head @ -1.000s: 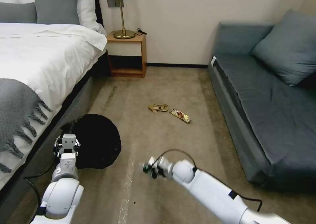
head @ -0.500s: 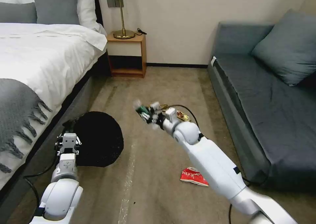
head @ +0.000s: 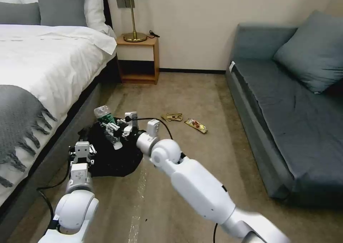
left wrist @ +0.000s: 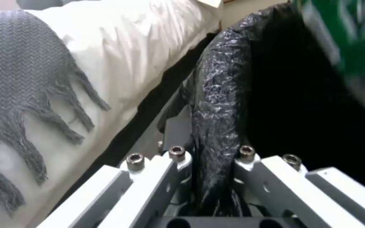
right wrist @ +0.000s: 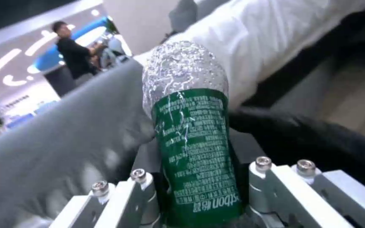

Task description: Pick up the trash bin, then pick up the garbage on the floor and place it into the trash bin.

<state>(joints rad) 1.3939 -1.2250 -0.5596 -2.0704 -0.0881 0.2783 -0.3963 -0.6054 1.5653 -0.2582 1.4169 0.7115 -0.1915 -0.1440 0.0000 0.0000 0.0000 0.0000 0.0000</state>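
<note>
Head view, right tool (head: 110, 130): clamped on bottle (head: 102, 113) above trash bin (head: 118, 157).
Left tool (left wrist: 210, 177): pinching bin's rim.

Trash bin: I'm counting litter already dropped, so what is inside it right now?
Inside the trash bin only the black liner's dark hollow shows; its bottom is hidden. The bottle is above the opening, clamped in the right gripper.

Bottle carried over to the bin

The right gripper (head: 113, 135), clamped on the clear bottle (head: 104, 114), swung from the lower middle of the head view up and leftward until it sat over the trash bin (head: 118, 157). The left gripper (head: 82, 153) and bin shifted slightly rightward. The arm came to cover the red-and-white packet's spot.
</note>
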